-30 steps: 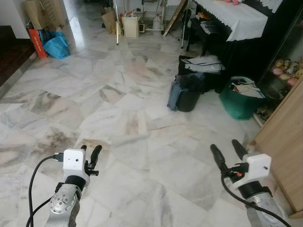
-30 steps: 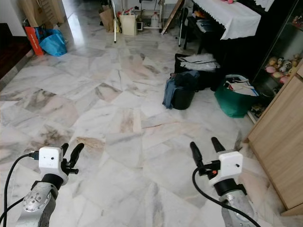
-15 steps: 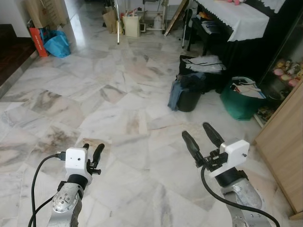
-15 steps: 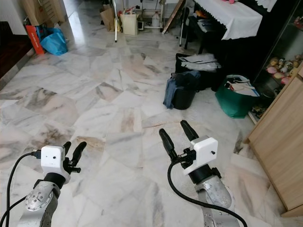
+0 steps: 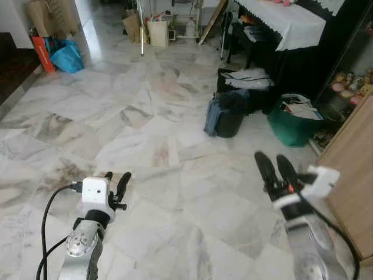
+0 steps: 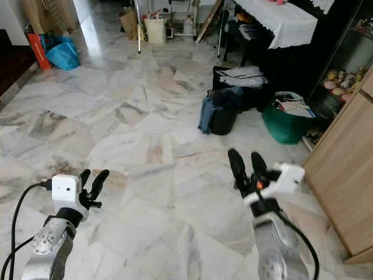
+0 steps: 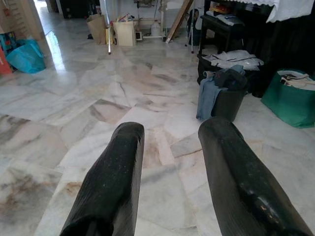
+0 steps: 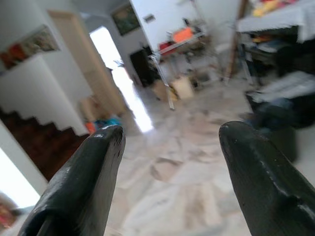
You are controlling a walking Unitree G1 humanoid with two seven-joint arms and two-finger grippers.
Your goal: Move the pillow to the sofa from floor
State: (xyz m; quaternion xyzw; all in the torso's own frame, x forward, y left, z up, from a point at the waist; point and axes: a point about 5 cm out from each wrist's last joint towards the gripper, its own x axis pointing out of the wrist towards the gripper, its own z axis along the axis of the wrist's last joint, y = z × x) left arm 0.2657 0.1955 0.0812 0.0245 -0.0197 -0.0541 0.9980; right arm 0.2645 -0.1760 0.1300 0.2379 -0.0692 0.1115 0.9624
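Both claws are raised in front of the body over the white-and-grey marble tile floor (image 5: 163, 116). The left claw (image 5: 115, 184) has its two black fingers a little apart, holding nothing; the right claw (image 5: 272, 169) is spread, also empty, and blurred in both the eye and wrist views. Key relation for the coming move: cannot be fixed. No pillow is identifiable on the floor ahead of either claw, and no sofa either, so its bearing, long axis and nearer arm stay undetermined. Ahead of the right claw: a dark bag draped with blue cloth (image 5: 226, 114), a green tote bag (image 5: 296, 123), and beyond them a white lace-edged cloth (image 5: 285, 20) over dark furniture. Far ahead of the left claw: a blue plastic bag (image 5: 66, 57). Judgement: search, turn or walk, precedes any reach.
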